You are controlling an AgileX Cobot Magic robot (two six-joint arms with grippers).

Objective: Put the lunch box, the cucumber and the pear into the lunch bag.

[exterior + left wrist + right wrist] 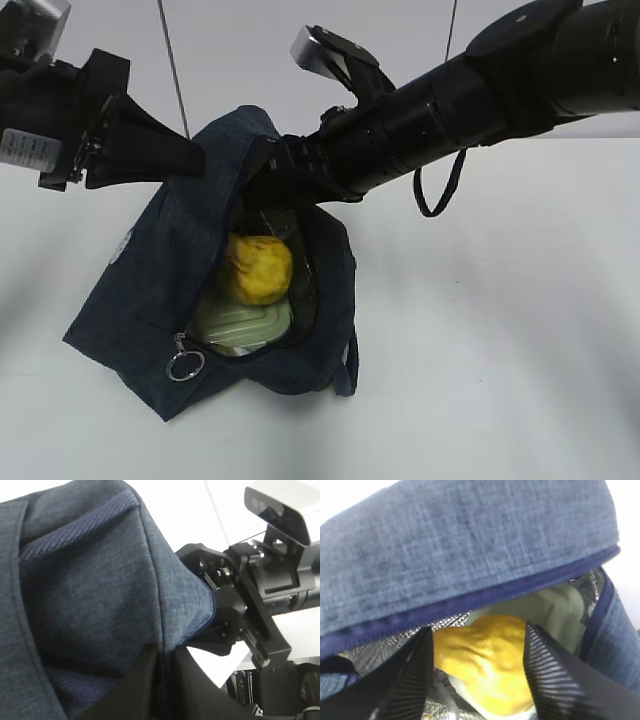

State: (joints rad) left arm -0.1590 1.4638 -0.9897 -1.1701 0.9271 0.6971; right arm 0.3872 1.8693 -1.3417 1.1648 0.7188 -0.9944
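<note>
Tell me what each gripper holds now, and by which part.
The left gripper pinches the lunch bag by its upper fabric edge. The right gripper straddles the pear with open jaws, holding nothing.

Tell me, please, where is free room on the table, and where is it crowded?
Free: the white table right of the lunch bag, and the strip in front of it. Crowded: the bag mouth, holding the pear, the lunch box and the right gripper.

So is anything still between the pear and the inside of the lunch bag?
No. The pear already lies inside the lunch bag, on the lunch box. The right gripper has its fingers on either side of it, under the flap held up by the left gripper.
</note>
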